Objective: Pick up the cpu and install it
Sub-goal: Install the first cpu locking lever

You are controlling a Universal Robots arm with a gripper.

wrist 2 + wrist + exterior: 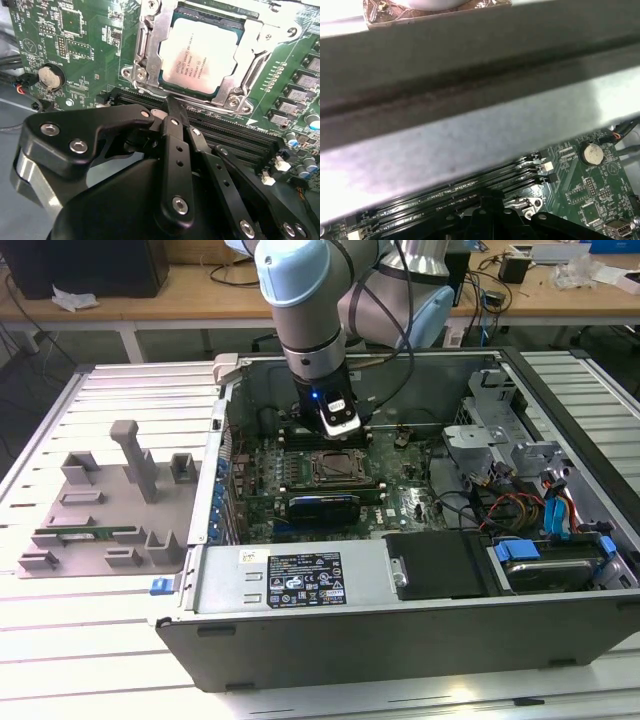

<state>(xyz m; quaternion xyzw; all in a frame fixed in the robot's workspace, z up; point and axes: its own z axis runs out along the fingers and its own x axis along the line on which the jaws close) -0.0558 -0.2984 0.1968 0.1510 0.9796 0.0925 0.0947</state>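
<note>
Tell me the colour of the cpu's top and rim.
The cpu has a silvery metal top with faint print and a thin green rim, clearest in the second wrist view.

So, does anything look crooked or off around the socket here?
Nothing stands out. In the second wrist view the cpu lies flat and square inside the socket frame, and the claw hangs just beside it, holding nothing.

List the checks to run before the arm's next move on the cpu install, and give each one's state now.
1. The cpu sits inside the socket frame: ok.
2. The cpu lies flat, with its metal top facing up: ok.
3. The socket frame is latched down over the cpu: cannot tell.
4. The gripper is apart from the cpu: ok.
5. The gripper hangs over the memory slots beside the socket frame, not touching them: cannot tell.
</note>
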